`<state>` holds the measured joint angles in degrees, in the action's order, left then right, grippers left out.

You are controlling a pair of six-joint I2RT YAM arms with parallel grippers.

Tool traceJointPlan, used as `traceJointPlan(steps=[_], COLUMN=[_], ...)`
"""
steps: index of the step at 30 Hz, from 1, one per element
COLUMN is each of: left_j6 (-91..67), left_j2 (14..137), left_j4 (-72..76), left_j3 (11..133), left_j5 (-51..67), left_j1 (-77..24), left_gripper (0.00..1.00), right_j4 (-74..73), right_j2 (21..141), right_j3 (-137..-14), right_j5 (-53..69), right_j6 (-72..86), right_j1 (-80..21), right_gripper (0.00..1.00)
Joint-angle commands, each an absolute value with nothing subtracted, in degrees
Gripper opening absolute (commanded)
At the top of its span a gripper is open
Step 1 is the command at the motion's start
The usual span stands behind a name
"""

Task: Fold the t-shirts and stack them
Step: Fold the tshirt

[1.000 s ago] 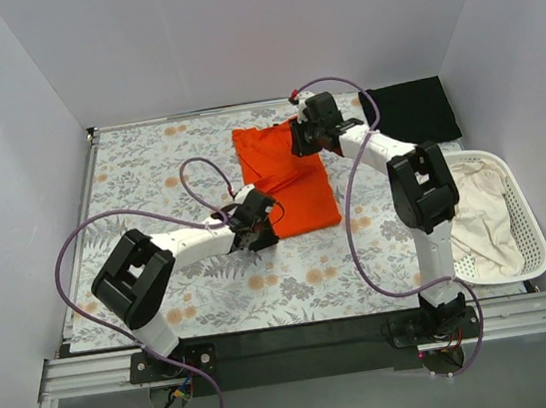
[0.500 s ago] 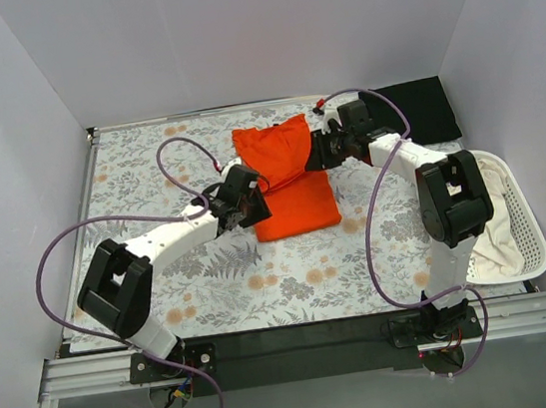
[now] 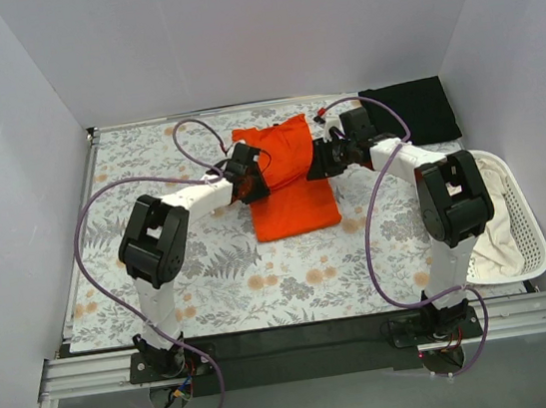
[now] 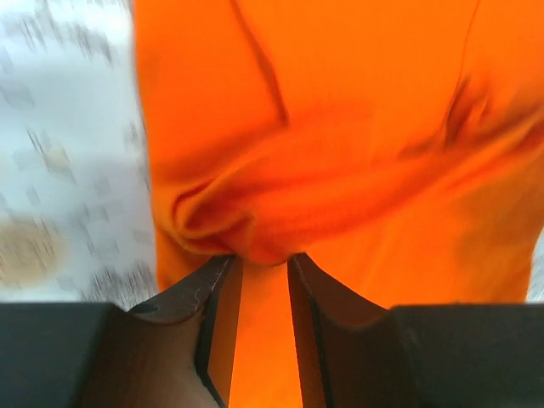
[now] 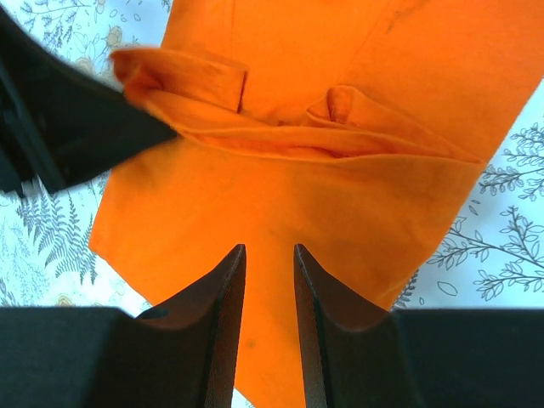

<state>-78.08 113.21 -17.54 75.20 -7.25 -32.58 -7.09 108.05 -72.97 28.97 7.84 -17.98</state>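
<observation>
The orange t-shirt [image 3: 294, 206] lies partly folded in the middle of the table, with a raised fold [image 5: 323, 136] across it. My left gripper [image 3: 253, 184] is at the shirt's left edge. Its jaws are close together, with a bunch of orange fabric [image 4: 255, 229] pinched at the tips of the gripper [image 4: 263, 259]. My right gripper [image 3: 314, 163] is at the shirt's right edge. In the right wrist view the gripper [image 5: 263, 248] has its jaws slightly apart over flat orange cloth, with nothing gripped. The black t-shirt [image 3: 417, 110] lies folded at the back right.
A white slatted basket [image 3: 530, 230] holding pale cloth stands at the right edge, beside the right arm. The floral tablecloth [image 3: 146, 160] covers the table. White walls close in the back and both sides. My left gripper also shows in the right wrist view [image 5: 59, 127].
My left gripper moved from the shirt's lower left corner up to its left mid edge. My right gripper moved from the shirt's top down to its right edge. The upper part bunched into a fold.
</observation>
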Motion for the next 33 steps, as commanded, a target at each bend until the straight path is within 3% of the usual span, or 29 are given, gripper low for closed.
traceJointPlan(steps=[1, 10, 19, 33], left_j6=[-75.15, -75.49, -80.6, -80.16], left_j2=[114.51, 120.77, 108.46, 123.21], left_j4=[-16.52, -18.63, -4.33, 5.54], left_j3=[81.72, 91.49, 75.16, 73.57], left_j5=[-6.42, -0.89, 10.01, 11.95], left_j1=[-29.62, -23.03, -23.03, -18.72], left_gripper=[0.27, 0.29, 0.31, 0.26], right_j4=[-5.63, -3.09, 3.51, 11.42], right_j2=[107.14, 111.0, 117.32, 133.93], right_j3=[-73.04, -76.99, -80.95, -88.07], right_j5=[30.59, 33.57, 42.53, 45.79], right_j6=[6.77, 12.29, 18.45, 25.48], right_j1=[-17.23, -15.29, -14.94, -10.55], right_gripper=[0.31, 0.31, 0.31, 0.29])
